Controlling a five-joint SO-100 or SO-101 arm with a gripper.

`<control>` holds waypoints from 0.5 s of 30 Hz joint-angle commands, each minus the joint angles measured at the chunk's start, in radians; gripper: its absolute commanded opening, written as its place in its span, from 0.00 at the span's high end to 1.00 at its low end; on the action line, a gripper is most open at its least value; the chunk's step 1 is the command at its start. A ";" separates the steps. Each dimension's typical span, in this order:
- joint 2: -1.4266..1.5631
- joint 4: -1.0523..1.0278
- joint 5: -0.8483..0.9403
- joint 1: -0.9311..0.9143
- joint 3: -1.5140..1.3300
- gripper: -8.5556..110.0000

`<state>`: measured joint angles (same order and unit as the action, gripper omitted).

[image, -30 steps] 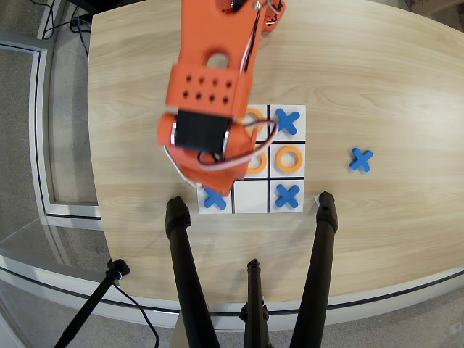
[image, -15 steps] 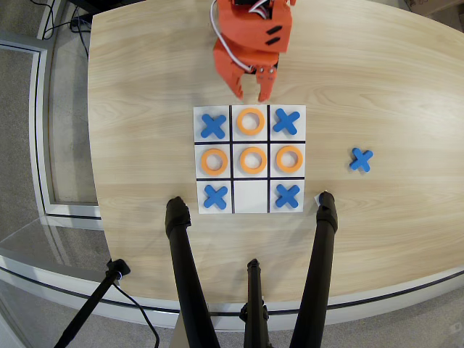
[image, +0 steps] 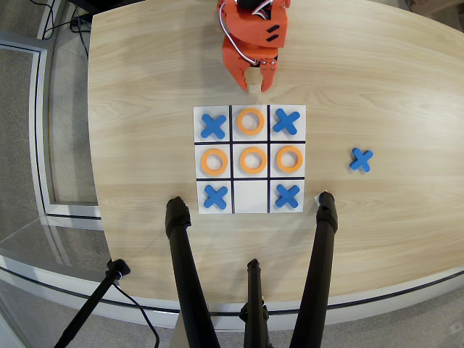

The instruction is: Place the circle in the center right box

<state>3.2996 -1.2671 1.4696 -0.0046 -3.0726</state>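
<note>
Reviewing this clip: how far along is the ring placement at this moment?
Placement looks done: in the overhead view orange rings fill the whole middle row of the board, including both end cells; which one was just placed cannot be told from this view. Nothing is in hand: the gripper is off the board above its top edge, empty, fingers part open. Nothing obvious remains.

Overhead view is bright and evenly lit, soft diffuse light, only faint shadows under my orange two-finger gripper (image: 254,81) and the flat orange plastic rings (image: 251,122). No glare on the pale wood-grain table (image: 130,130); focus is sharp throughout. Mild fisheye bends the table edges near the corners.
</note>
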 commanded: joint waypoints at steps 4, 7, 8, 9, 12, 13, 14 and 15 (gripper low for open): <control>0.057 0.005 0.026 0.015 -0.072 0.83; 0.057 0.034 0.034 0.020 -0.117 0.86; 0.058 0.044 0.035 0.018 -0.130 0.90; 0.058 0.043 0.032 0.018 -0.130 0.92; 0.057 0.037 0.026 0.012 -0.130 0.93; 0.057 0.031 0.026 0.000 -0.130 0.93; 0.057 0.018 0.026 -0.015 -0.130 0.93; 0.057 -0.005 0.026 -0.037 -0.130 0.93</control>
<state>3.3579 -1.2425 1.5002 -0.0015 -3.1462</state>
